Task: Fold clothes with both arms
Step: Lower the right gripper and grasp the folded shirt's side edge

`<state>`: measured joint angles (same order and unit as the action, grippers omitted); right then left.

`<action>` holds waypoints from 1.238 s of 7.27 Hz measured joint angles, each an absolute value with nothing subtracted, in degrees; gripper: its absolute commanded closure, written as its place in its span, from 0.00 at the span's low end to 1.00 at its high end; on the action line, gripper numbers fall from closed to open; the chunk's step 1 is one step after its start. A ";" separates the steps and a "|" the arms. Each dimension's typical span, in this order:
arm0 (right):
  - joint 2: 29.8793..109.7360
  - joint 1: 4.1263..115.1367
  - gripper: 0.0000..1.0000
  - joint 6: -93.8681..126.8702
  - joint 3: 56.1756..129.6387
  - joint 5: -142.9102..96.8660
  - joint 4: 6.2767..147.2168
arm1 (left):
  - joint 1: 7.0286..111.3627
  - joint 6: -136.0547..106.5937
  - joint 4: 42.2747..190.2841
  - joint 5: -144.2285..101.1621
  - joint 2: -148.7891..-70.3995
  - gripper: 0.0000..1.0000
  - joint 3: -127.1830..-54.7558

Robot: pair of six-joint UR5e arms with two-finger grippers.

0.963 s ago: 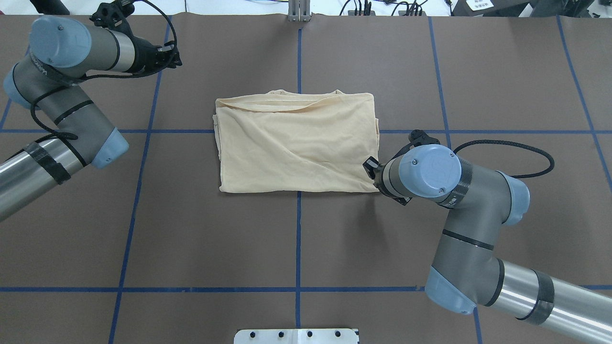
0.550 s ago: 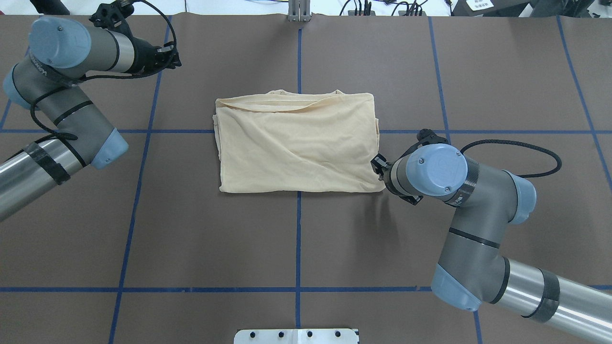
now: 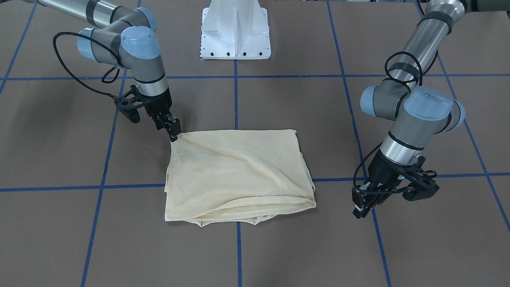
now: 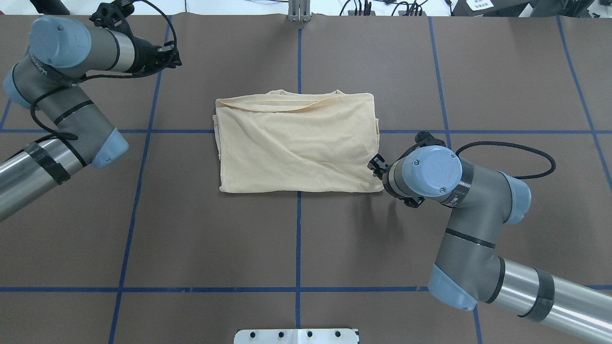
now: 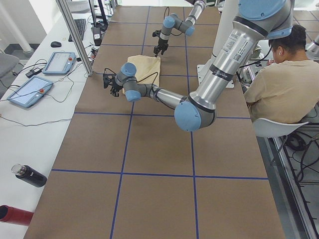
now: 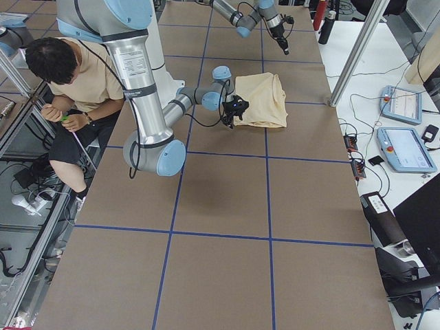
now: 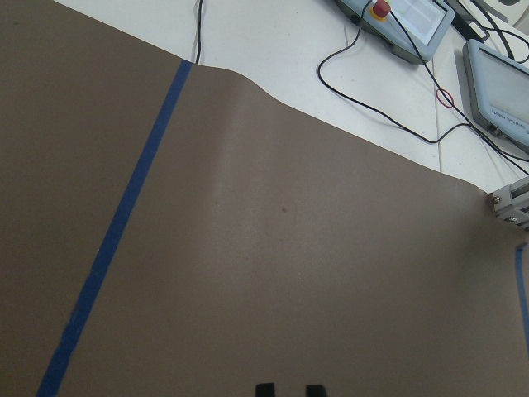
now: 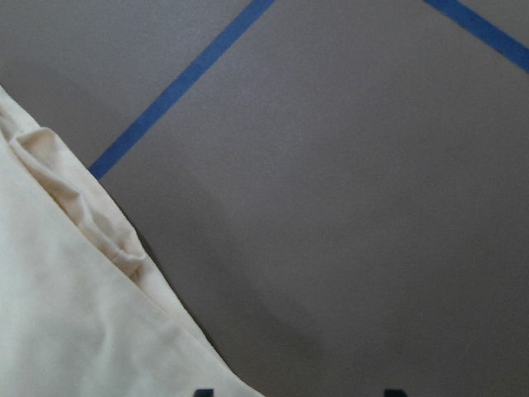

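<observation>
The brown table [image 4: 306,239] carries the folded cream shirt [image 4: 296,148] at its middle, flat across the blue centre line; the right arm [image 4: 468,229] bends down to the shirt's near right corner; the left arm [image 4: 62,119] is at the far left, well apart from the shirt; the right gripper [image 3: 173,134] is just at that corner, fingers spread wide; the left gripper [image 3: 358,211] hangs over bare table, fingers close together, holding nothing.

Bright, even overhead light; soft shadows; sharp focus, right wrist view slightly soft.
</observation>
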<state>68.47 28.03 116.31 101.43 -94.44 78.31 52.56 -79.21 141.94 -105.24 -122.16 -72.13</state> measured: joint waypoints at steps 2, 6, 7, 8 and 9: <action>68.43 27.94 0.30 116.14 101.12 -94.56 78.31 | 52.56 -79.27 141.94 -105.15 -122.17 0.75 -72.15; 68.04 27.62 1.00 116.41 100.90 -94.76 78.31 | 52.62 -79.33 141.87 -105.09 -122.15 0.75 -72.40; 67.95 27.60 1.00 116.44 100.87 -94.80 78.11 | 52.68 -79.35 141.86 -105.06 -122.12 0.75 -72.57; 67.95 27.65 1.00 116.48 100.81 -94.82 77.28 | 52.70 -79.36 141.86 -105.06 -122.09 0.75 -72.64; 67.95 27.74 1.00 116.51 100.66 -94.85 76.28 | 52.73 -79.36 141.86 -105.09 -122.09 0.75 -72.69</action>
